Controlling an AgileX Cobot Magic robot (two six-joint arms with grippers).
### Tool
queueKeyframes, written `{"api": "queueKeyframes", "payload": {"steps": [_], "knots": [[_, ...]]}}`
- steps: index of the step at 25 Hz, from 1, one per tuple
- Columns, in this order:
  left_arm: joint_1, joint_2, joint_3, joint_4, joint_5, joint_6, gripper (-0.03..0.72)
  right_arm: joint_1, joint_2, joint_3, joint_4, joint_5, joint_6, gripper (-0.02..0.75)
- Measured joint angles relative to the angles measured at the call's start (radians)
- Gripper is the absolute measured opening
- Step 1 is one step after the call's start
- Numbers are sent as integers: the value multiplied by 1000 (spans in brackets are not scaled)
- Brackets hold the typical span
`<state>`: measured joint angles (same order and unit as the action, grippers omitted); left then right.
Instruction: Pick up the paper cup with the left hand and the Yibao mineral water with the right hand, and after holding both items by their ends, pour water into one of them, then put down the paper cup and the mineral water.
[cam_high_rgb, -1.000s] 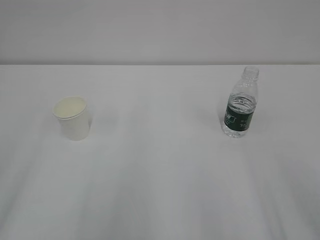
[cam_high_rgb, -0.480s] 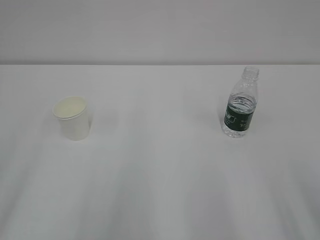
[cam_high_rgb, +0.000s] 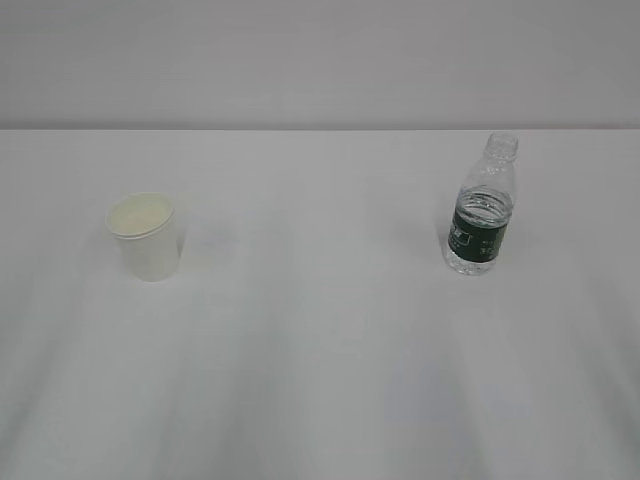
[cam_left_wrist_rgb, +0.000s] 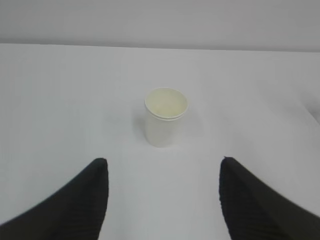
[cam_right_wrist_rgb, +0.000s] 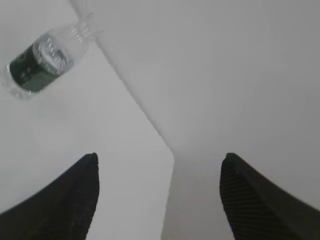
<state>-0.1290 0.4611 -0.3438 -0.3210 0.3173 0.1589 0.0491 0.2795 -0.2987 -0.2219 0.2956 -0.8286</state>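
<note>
While both arms hang back: nothing on the white surface (cam_high_rgb: 330, 350) is touched or held.
Cup: the cup (cam_high_rgb: 146, 236) stands upright on the left side of the surface, mouth up, cream inside showing; nothing can be made out in it.
Cup from the left wrist: the cup (cam_left_wrist_rgb: 165, 116) sits ahead of the hand, roughly centred between the two finger tips but well beyond them, free on all sides.
Bottle: the bottle (cam_high_rgb: 482, 210) stands upright on the right side, well apart from the cup, dark green label round its middle, neck open with no cap.
Bottle from the right wrist: the bottle (cam_right_wrist_rgb: 44, 58) shows at the upper left, off to the side of the hand and far from it; this view is rolled, so the bottle looks slanted.
Left hand: the left hand (cam_left_wrist_rgb: 164, 192) is spread wide with only bare surface between its black fingers (cam_left_wrist_rgb: 84, 200).
Right hand: the right hand (cam_right_wrist_rgb: 159, 192) is likewise spread wide and grips nothing, its fingers (cam_right_wrist_rgb: 260, 202) dark at the lower corners.
Exterior view: neither arm shows there.
</note>
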Motion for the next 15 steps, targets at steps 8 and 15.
{"api": "queueKeyframes", "payload": {"steps": [8,15], "knots": [[0,0,0,-37,0,0,475,0,0,0,-1,-57,721,571],[0,21,0,-63,-6,0,477,0,24,67,61,-84,873,571]]}}
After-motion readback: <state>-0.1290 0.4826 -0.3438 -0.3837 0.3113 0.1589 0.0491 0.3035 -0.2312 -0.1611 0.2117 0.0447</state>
